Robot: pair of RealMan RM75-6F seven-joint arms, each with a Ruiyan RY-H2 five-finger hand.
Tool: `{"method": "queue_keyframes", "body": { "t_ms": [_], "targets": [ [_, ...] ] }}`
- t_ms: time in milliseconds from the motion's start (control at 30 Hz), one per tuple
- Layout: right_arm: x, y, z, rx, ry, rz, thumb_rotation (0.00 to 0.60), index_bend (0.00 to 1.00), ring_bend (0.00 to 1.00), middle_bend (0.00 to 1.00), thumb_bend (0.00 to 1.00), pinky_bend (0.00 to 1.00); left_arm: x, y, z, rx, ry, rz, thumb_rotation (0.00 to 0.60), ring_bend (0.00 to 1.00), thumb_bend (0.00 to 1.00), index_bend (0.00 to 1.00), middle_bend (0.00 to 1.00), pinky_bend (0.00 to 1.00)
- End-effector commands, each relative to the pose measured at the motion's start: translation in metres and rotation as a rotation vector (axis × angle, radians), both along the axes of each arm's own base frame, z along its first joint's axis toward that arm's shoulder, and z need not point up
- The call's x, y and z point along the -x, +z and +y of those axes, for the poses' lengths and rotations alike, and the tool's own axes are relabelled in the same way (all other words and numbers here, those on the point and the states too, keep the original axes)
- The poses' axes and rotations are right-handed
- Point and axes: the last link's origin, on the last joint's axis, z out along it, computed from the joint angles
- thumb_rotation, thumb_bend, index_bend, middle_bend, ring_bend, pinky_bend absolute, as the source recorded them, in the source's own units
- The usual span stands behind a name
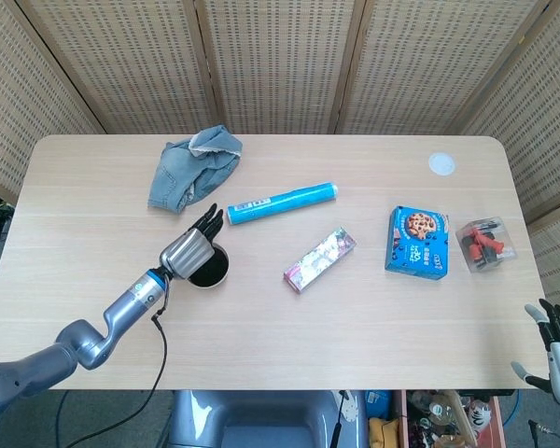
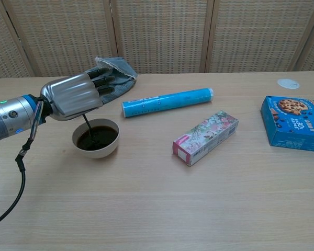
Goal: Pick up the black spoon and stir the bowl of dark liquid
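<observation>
Crumpled denim cloth (image 1: 194,168) at far-left of table (image 1: 355,317), near back edge. Blue tube (image 1: 283,202) lying flat just right of cloth, angled, far end raised toward right. Floral carton (image 1: 319,259) flat near table center, diagonal, apart from tube. Blue cookie box (image 1: 418,243) to the right, face up, w/ chocolate-chip cookie pic. Clear plastic box (image 1: 486,244) w/ red and dark bits inside, just beside cookie box, near right edge. Small white disc (image 1: 441,164) at far-right corner, well apart from the rest. Woven screen panels (image 1: 280,65) behind table. Under front edge, clutter, too small to tell.
</observation>
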Motion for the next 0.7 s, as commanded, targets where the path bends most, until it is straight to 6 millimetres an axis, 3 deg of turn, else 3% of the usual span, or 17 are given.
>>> {"method": "queue_keyframes", "body": {
  "t_ms": [33, 167, 400, 700],
  "targets": [
    [0.000, 0.000, 0.000, 0.001, 0.000, -0.001, 0.600, 0.17, 0.00, 0.15, 0.21, 0.00, 0.005, 0.003, -0.005, 0.013, 0.008, -0.005, 0.600, 0.00, 0.41, 0.73, 0.16, 0.00],
    [0.000, 0.000, 0.001, 0.001, 0.002, -0.002, 0.600, 0.17, 0.00, 0.15, 0.21, 0.00, 0.006, 0.003, -0.011, 0.041, 0.018, -0.008, 0.600, 0.00, 0.41, 0.73, 0.16, 0.00],
    [0.000, 0.001, 0.002, 0.005, 0.001, 0.001, 0.600, 0.17, 0.00, 0.15, 0.21, 0.00, -0.009, -0.008, -0.017, 0.066, -0.003, -0.034, 0.600, 0.00, 0.41, 0.73, 0.16, 0.00],
    [0.001, 0.004, 0.004, 0.013, -0.008, 0.004, 0.600, 0.17, 0.00, 0.15, 0.21, 0.00, -0.028, -0.022, -0.007, 0.035, -0.017, -0.034, 0.600, 0.00, 0.41, 0.73, 0.16, 0.00]
  ]
}}
